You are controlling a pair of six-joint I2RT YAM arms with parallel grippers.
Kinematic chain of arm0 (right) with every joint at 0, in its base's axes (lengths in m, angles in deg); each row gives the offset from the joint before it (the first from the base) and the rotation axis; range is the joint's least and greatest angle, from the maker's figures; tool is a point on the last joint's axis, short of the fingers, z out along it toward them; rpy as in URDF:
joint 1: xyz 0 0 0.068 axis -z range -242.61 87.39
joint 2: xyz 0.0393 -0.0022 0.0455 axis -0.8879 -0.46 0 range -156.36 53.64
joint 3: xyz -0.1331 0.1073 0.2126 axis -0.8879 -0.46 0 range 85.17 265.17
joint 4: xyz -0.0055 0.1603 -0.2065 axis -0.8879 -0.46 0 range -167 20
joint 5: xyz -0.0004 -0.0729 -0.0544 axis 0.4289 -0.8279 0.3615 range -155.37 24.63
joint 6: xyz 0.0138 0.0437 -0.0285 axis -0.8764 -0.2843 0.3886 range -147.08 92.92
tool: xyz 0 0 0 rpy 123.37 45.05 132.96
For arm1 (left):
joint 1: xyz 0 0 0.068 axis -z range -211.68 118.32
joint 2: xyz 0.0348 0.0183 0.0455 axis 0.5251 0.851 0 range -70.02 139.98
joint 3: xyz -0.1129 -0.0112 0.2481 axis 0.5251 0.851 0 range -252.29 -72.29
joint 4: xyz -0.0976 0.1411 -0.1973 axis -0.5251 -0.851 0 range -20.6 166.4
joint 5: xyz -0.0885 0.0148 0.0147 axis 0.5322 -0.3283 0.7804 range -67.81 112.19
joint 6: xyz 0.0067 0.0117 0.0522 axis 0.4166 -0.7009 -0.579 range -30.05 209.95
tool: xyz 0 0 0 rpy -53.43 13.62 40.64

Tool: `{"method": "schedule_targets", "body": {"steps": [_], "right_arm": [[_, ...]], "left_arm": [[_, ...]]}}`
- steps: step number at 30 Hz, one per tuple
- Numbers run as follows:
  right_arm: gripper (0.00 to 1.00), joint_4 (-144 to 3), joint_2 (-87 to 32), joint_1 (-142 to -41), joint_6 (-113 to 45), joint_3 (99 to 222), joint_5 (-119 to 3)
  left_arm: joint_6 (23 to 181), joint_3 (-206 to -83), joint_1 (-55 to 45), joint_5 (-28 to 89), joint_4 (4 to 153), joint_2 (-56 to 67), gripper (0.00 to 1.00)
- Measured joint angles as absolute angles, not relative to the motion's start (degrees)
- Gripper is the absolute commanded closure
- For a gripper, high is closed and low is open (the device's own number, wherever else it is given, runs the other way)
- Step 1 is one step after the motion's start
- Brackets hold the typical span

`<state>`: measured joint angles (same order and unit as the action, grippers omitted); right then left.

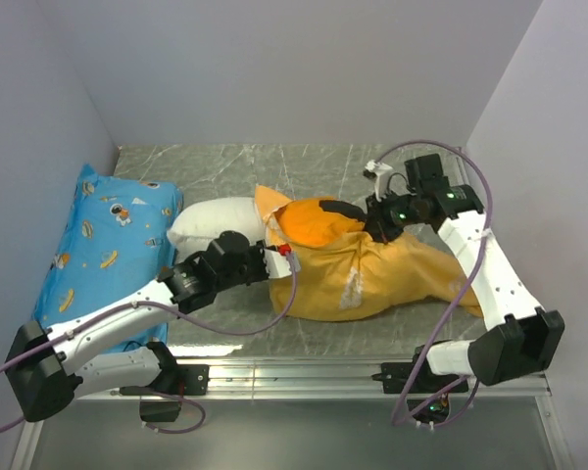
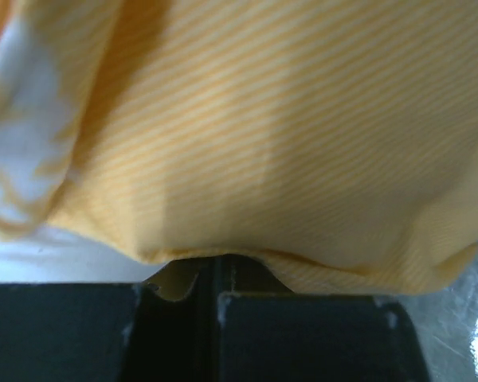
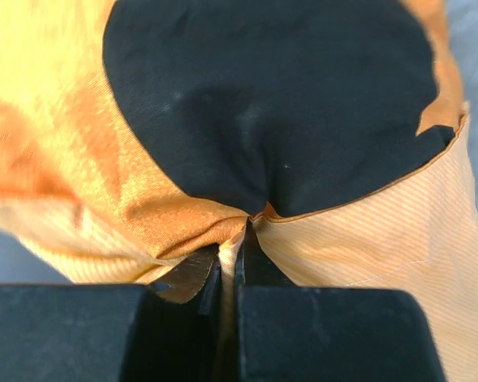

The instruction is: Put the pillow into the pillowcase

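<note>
The white pillow [image 1: 214, 219] lies at mid-table, its right end inside the orange pillowcase [image 1: 372, 274], which is bunched in a heap with a black patch on top. My left gripper [image 1: 277, 257] is at the case's left edge by the opening. In the left wrist view it [image 2: 211, 269] is shut, with the striped orange hem [image 2: 287, 143] draped over its tips. My right gripper [image 1: 374, 227] is at the case's upper right. In the right wrist view it [image 3: 237, 243] is shut on a fold of the pillowcase [image 3: 366, 247] just below the black patch [image 3: 263, 95].
A blue cartoon-print pillow [image 1: 103, 245] lies along the left wall. White walls close the table on the left, back and right. A metal rail [image 1: 304, 374] runs along the near edge. Grey marble tabletop [image 1: 274, 162] shows behind the case.
</note>
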<state>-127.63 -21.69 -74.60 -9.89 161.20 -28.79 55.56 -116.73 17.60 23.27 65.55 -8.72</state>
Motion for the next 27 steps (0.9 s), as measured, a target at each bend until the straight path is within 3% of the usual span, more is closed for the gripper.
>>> {"method": "schedule_targets", "body": {"steps": [9,11,12,13,14,15,18,22,27], "right_arm": [[1.00,-108.5,-37.7,-81.2,-11.9,173.7,-40.7],[0.68,-105.7,-36.9,-81.2,-9.6,171.9,-41.8],[0.49,-105.7,-35.8,-81.3,-8.5,170.7,-41.9],[0.18,-106.8,-34.4,-81.3,-7.5,169.5,-41.8],[0.15,-107.5,-32.6,-81.4,-6.9,168.2,-41.9],[0.12,-108.5,-30.0,-81.4,-5.3,166.1,-41.7],[0.10,-112.0,-20.7,-80.7,-4.6,161.0,-40.5],[0.18,-112.4,-13.7,-74.4,-8.7,161.7,-37.9],[0.21,-108.4,-20.4,-65.7,-16.5,167.8,-40.5]], "left_arm": [[54.7,-115.3,13.4,11.8,75.6,6.4,1.00],[54.6,-116.1,11.3,12.5,76.0,8.7,0.98],[54.4,-116.1,10.6,13.4,75.7,8.8,0.86],[54.0,-116.1,10.3,14.4,74.9,8.3,0.81],[53.3,-116.1,10.0,16.3,73.5,7.0,0.72],[52.5,-116.0,9.8,18.1,72.0,5.4,0.52],[49.5,-115.6,9.2,26.3,63.4,-4.1,0.37],[48.6,-116.3,8.0,33.2,53.8,-16.9,0.35],[54.0,-122.6,7.2,36.3,48.3,-17.9,0.31]]}}
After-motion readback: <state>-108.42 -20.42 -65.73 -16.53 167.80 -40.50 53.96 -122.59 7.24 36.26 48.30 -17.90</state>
